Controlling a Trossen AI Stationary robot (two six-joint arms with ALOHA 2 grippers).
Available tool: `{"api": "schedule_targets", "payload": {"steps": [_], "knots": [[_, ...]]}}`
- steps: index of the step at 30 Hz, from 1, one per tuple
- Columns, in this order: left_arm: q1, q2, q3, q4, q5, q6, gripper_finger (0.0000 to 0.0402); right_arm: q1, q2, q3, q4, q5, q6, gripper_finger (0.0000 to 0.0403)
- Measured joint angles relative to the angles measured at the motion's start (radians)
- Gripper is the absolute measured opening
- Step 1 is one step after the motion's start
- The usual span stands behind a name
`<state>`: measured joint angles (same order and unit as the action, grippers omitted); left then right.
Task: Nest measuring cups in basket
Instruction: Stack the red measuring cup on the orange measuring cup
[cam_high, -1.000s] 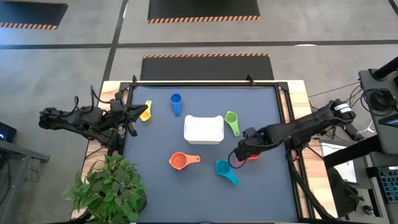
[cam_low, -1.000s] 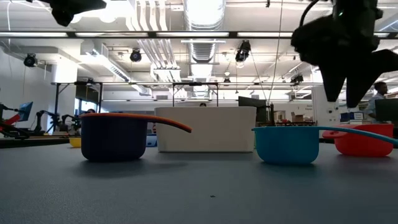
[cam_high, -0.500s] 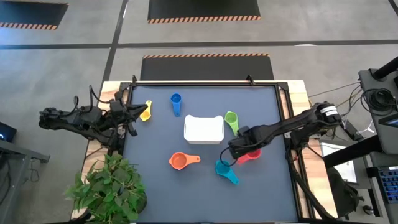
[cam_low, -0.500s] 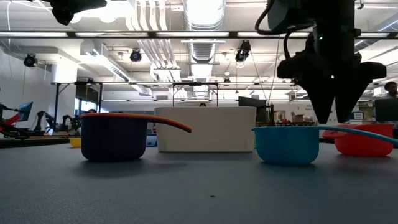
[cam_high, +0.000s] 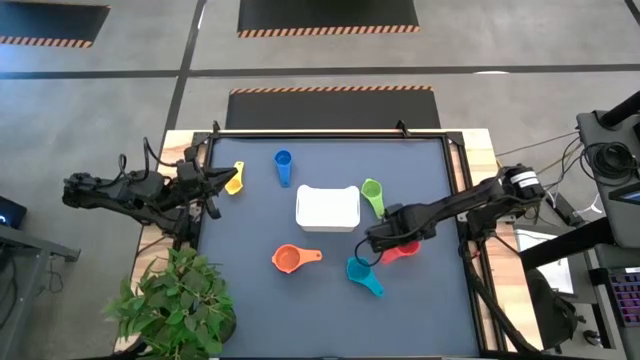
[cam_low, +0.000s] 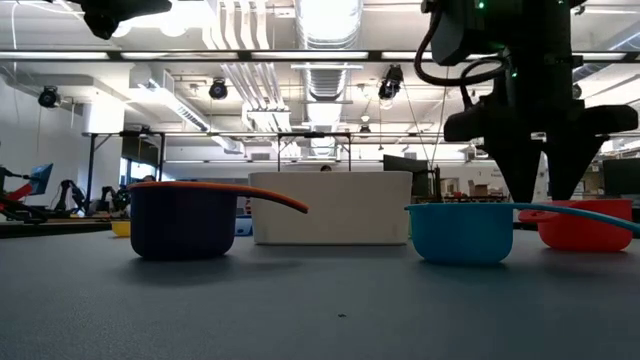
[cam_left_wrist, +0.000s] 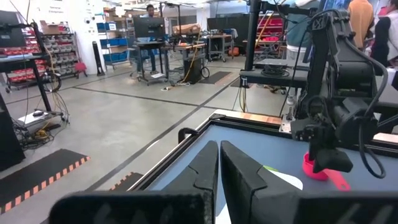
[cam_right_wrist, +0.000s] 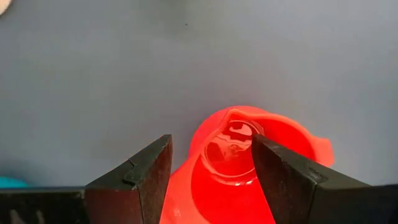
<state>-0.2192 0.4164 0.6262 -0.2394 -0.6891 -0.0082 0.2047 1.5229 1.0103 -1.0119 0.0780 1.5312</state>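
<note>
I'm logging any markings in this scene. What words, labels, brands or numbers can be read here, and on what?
None can be read.
The red cup between the right gripper's open fingers carries moulded marks on its inner bottom, too blurred to read.
The basket and teal cup show no print.
The left gripper shows none.

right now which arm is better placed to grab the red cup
Right. The right hand hangs open directly over the red cup, one finger on each side of it. The left hand sits shut at the table's far left edge.
</note>
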Motion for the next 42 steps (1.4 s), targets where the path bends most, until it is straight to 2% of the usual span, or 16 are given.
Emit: {"api": "schedule_targets", "payload": {"steps": [5, 15, 20, 30, 36, 42], "knots": [[0.0, 0.0, 0.0, 0.0, 0.0, 0.0, 0.0, 0.0, 0.02, 0.0, 0.006, -0.008, -0.004, 0.019], [0.0, 0.0, 0.0, 0.001, 0.0, 0.0, 0.0, 0.0, 0.024, 0.0, 0.008, -0.025, -0.04, 0.0062], [0.0, 0.0, 0.0, 0.001, 0.0, 0.0, 0.0, 0.003, 0.024, 0.0, 0.01, -0.029, -0.058, 0.0016], [0.0, 0.0, 0.0, 0.001, 0.0, 0.0, 0.0, 0.006, 0.015, 0.024, -0.04, -0.034, -0.114, 0.0009], [0.0, 0.0, 0.0, 0.001, 0.0, 0.0, 0.0, 0.006, 0.01, 0.169, -0.196, -0.026, -0.193, 0.0009], [0.0, 0.0, 0.0, 0.001, 0.0, 0.0, 0.0, 0.006, 0.015, 0.333, -0.209, -0.022, -0.354, 0.0009]]}}
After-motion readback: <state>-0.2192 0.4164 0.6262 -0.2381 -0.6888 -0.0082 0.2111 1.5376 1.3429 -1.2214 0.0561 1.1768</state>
